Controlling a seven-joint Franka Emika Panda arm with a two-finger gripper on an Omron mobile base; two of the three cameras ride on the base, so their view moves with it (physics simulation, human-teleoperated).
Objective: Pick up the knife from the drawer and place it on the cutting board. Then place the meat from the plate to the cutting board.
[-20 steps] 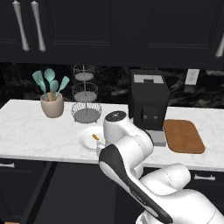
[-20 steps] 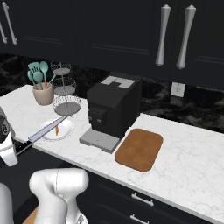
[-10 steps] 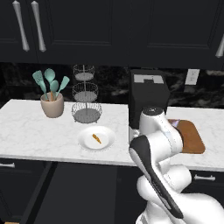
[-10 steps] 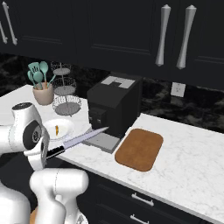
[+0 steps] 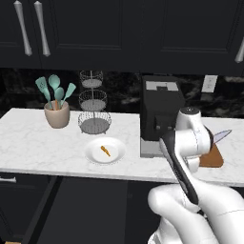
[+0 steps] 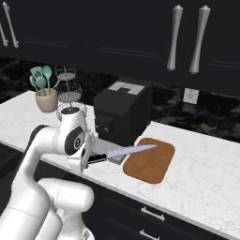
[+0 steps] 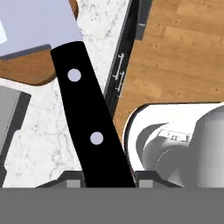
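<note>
The knife point(image 6: 125, 151), silver-grey blade and black handle with 2 pale rivets, hangs roughly level above the counter with its tip over the far part of the cutting board point(image 6: 151, 160). That board is a flat brown wooden rectangle with rounded corners, lying just right of the coffee machine point(image 6: 123, 111). Left of the machine, the round white plate point(image 5: 95, 153) carries the thin orange-brown meat point(image 5: 105, 151) strip.

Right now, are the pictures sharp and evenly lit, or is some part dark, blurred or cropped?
Left base view: sharp, flat light, but the black cabinets swallow detail. Right base view: sharp; the knife blade reads clearly over the cutting board. Hand view: the knife handle sits very close and large, its blade cropped by the top edge; soft shadow beside it on the board.
</note>
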